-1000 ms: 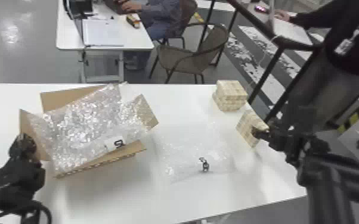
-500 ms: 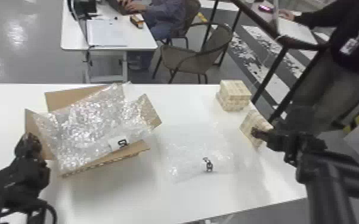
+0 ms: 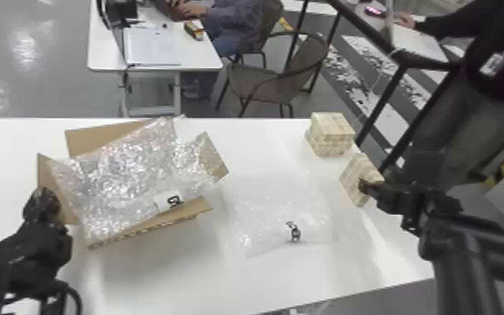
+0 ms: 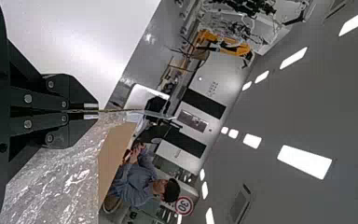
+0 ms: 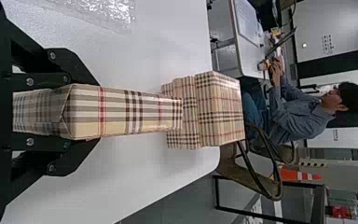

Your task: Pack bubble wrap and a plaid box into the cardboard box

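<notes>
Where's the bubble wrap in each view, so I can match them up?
Head view: one piece in the open cardboard box, left; another on the worktable, centre.
Left wrist view: the boxed piece, lower left.
Right wrist view: the piece on the worktable, top left.
Shared landmark: the white desk beyond the worktable.
</notes>
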